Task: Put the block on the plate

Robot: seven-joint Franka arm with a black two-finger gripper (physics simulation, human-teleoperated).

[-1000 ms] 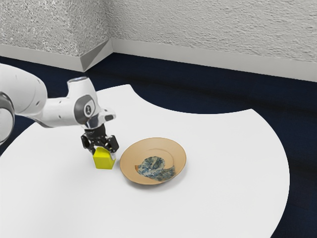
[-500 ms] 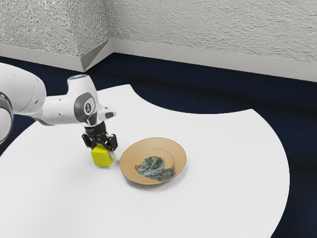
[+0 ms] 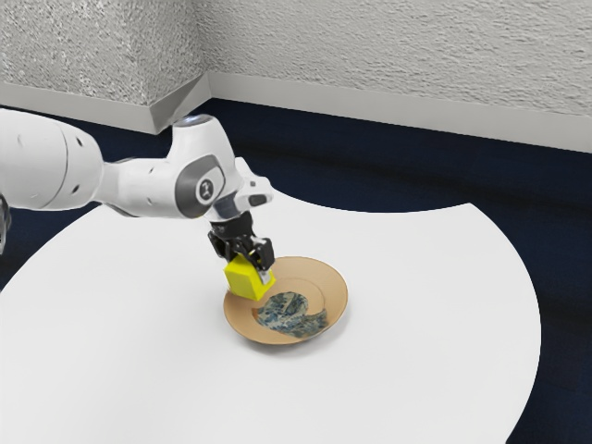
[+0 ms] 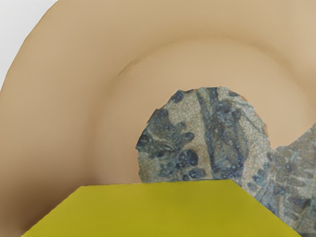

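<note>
One cube-like block (image 3: 244,278), pinched in the gripper (image 3: 249,257), slopes down toward the exterior view's right.

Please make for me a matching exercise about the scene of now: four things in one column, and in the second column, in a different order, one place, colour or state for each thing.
Column one
1. Block
2. Plate
3. Table
4. Floor

Column two
A. Dark blue
B. Tan, with a bluish patterned patch
C. Held in the gripper
D. White, with a curved edge

Right pairs: 1-C, 2-B, 3-D, 4-A
</note>
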